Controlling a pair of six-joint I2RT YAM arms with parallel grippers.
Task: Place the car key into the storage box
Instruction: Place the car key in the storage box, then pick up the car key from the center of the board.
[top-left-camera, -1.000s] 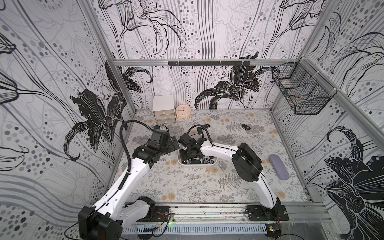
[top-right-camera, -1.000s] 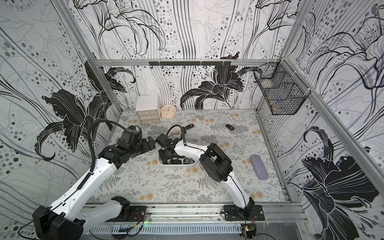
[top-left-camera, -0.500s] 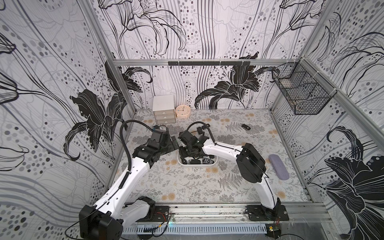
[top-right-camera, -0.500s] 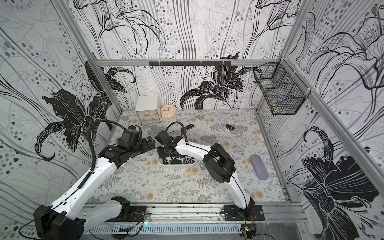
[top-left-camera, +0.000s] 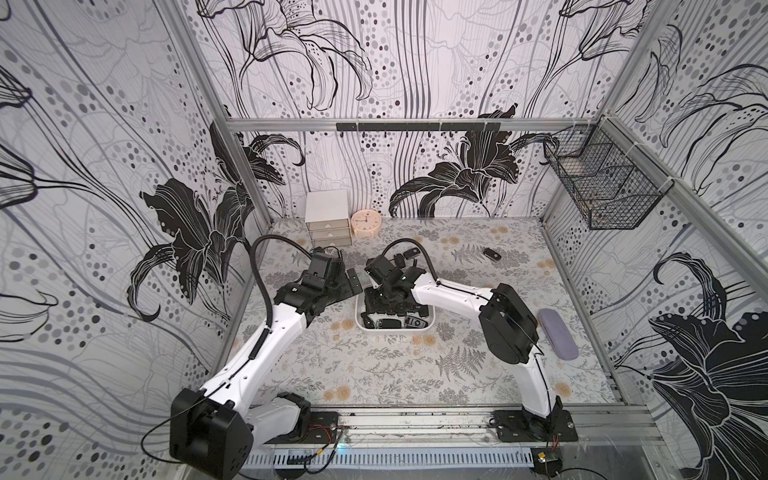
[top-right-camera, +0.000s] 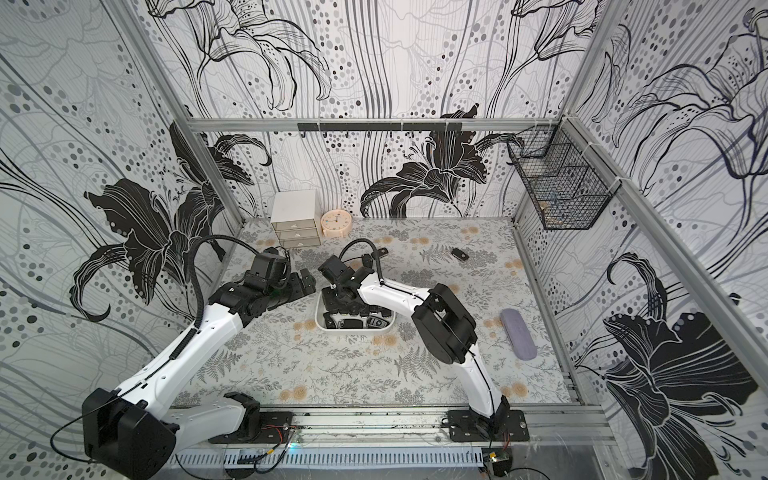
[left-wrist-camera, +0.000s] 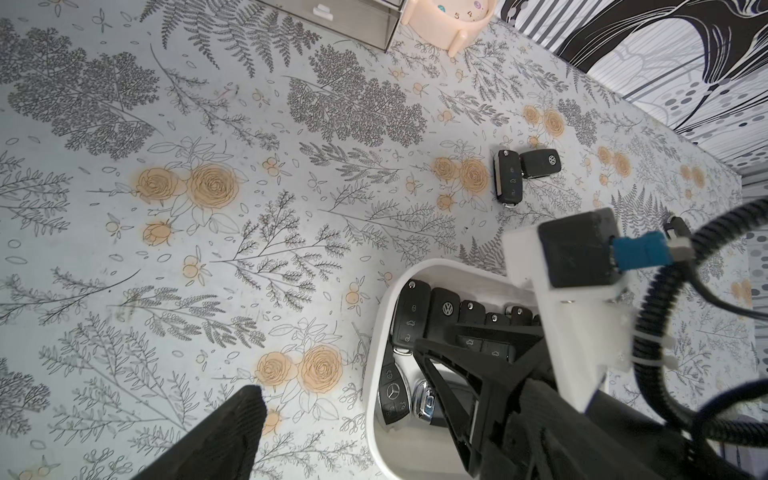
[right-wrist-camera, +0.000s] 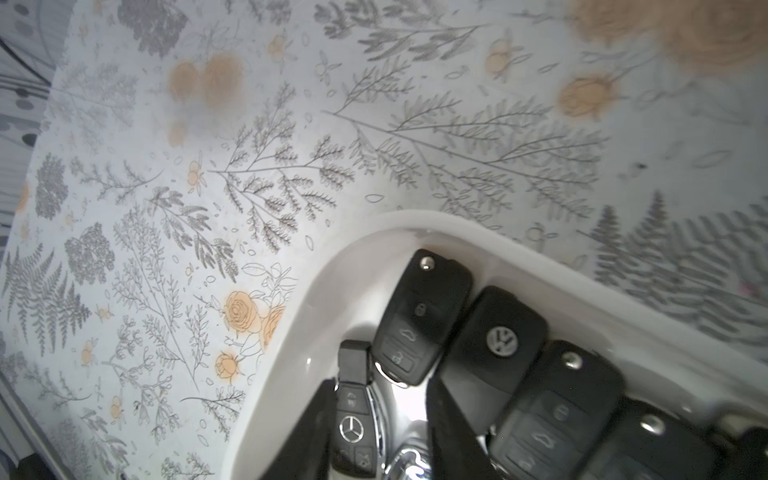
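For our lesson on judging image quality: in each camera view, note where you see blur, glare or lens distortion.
Right wrist view: the far tabletop is blurred, the keys in the storage box sharper, and glare whitens a chrome fob. Left wrist view: the tabletop is sharp and evenly lit. In both top views the upright frame posts splay outward, a wide-angle effect.
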